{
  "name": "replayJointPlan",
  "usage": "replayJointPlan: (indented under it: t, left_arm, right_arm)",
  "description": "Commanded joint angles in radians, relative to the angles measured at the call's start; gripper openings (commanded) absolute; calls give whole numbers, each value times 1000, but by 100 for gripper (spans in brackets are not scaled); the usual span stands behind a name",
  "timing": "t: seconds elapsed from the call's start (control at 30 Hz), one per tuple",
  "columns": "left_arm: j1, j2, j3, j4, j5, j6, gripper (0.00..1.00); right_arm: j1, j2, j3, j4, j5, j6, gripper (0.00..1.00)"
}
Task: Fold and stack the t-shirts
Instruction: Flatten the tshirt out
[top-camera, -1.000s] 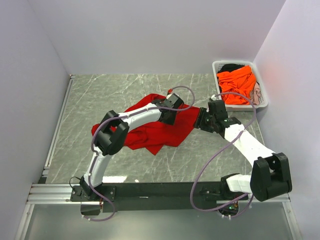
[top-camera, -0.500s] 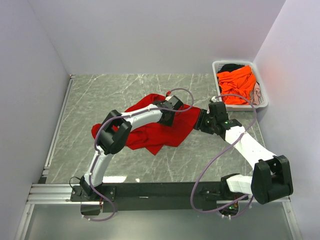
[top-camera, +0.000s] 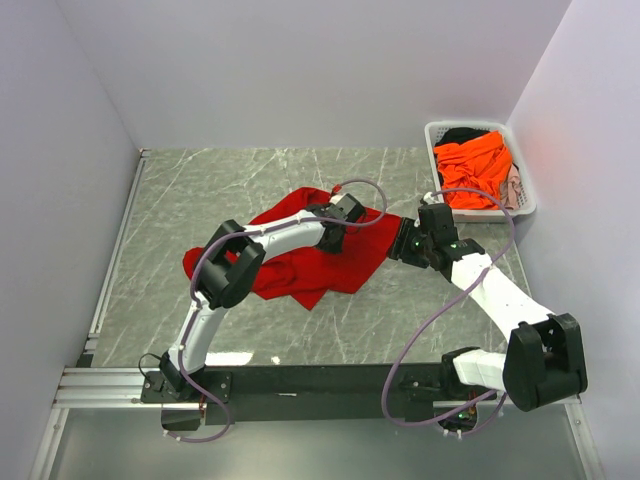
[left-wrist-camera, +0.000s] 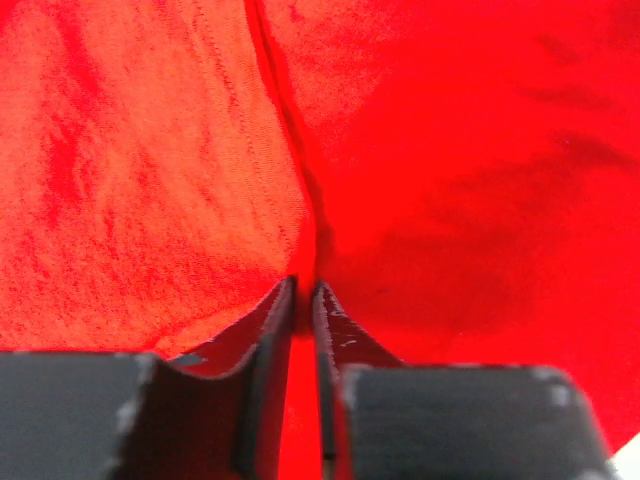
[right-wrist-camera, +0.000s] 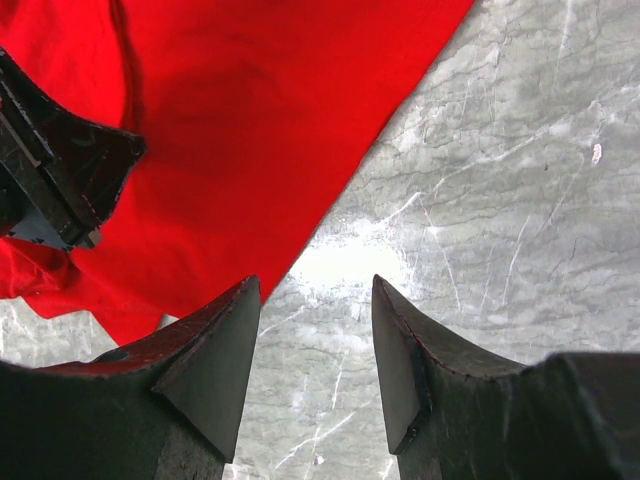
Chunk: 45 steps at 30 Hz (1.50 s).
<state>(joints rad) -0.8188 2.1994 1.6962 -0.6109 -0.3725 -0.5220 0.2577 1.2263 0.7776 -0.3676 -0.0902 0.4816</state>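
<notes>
**Red shirt pinched at a ridge; right pincer waits wide**

Your red t-shirt (top-camera: 320, 268) lies rumpled and unfolded on the table (top-camera: 250, 180), well apart from the white basket (top-camera: 527, 205), off the basket's near left corner. It is thin, limp cloth. It will sag, drag and crease wherever you lift it, and one pinch point will pull it into a rope rather than a flat sheet. Take it by a hem or shoulder seam, with two holds spread apart.

The left gripper (left-wrist-camera: 303, 287) has its fingers drawn almost together on a raised ridge of red cloth, on the part of the shirt nearer the basket.

The right gripper (right-wrist-camera: 315, 290) stands between shirt and basket. Its jaws are wide, nothing is in them, and bare table shows just beside the red edge.

In the basket, an orange t-shirt (top-camera: 475, 170) waits unfolded.
</notes>
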Motion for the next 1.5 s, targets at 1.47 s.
replayJointPlan:
  t: [1.47]
  left_arm:
    - [383, -514, -286, 131, -68, 211, 1]
  right_arm:
    - [-127, 722, 644, -90, 239, -276, 52]
